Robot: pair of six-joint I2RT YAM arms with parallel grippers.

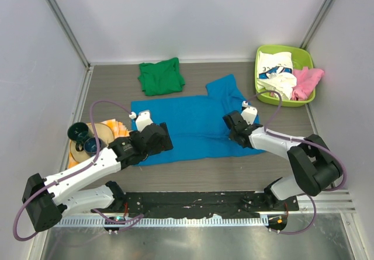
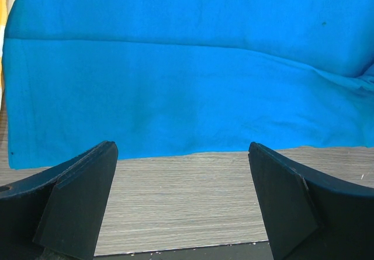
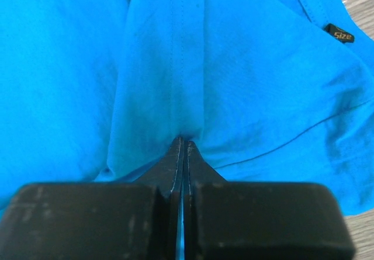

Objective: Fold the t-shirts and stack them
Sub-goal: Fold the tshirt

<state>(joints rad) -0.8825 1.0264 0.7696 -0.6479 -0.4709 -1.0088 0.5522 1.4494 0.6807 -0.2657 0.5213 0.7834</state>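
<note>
"Size" on black tag [image 3: 339,35] of blue t-shirt [image 3: 234,85]

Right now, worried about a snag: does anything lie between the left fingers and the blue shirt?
Nothing visible does. The open left fingers hover over the table, and the blue shirt has its near edge just ahead of them.

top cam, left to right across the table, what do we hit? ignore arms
Dark teal cups → green t-shirt → lime bin, with white printed t-shirt then pink t-shirt inside. Blue t-shirt spans the middle, passing below the green one, so unplaced.
</note>
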